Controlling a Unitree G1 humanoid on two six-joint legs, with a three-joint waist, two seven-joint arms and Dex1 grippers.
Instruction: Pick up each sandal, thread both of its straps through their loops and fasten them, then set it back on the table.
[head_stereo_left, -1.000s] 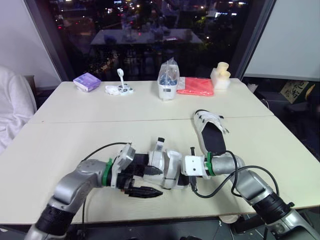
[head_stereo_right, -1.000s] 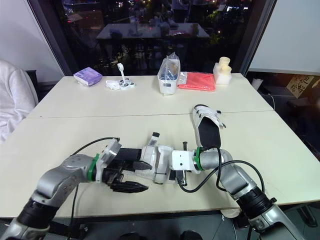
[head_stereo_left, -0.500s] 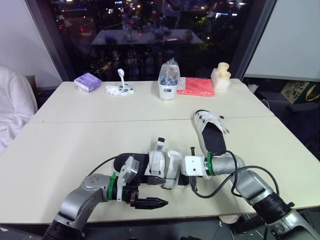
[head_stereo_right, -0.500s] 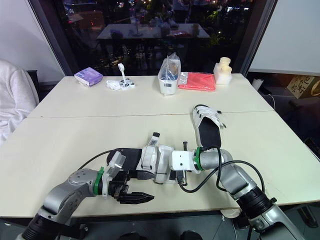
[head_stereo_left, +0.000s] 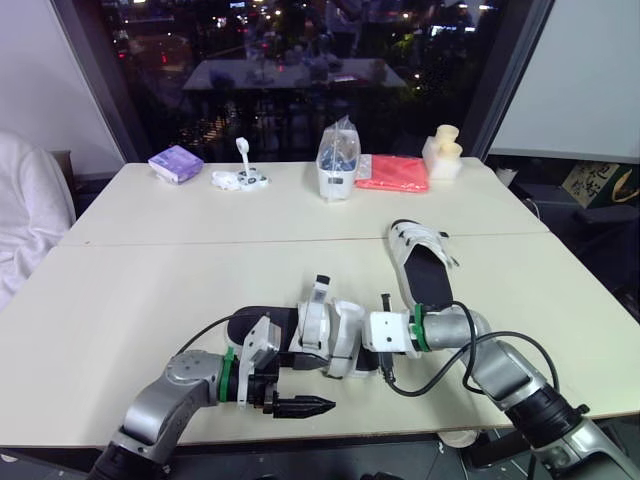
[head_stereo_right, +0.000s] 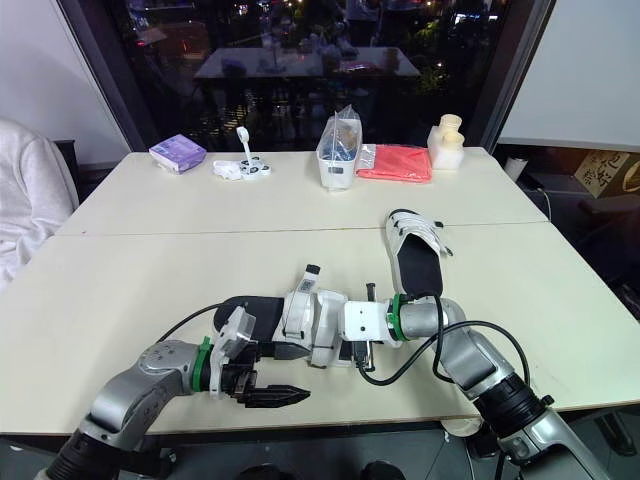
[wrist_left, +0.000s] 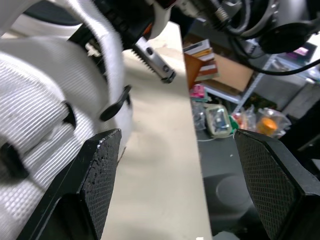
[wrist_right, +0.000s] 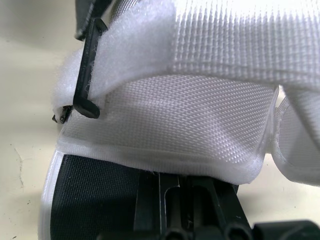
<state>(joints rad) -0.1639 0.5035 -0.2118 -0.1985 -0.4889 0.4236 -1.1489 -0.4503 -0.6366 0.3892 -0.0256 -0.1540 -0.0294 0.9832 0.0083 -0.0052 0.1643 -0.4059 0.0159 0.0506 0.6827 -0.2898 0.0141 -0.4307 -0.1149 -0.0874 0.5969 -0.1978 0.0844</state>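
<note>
While gaping wide, left claw sits beside sandal.

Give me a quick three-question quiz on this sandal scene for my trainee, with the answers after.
1. True or false: the left end effector is gripping a strap of the near sandal.
2. Where does the far sandal lie? A) flat on the table, beyond the right arm; B) on the red cloth; C) inside the clear bag.
3. Fill in: the near sandal's straps are ___ in colour.
Key: 1 false, it is open and empty; 2 A; 3 white.
</note>
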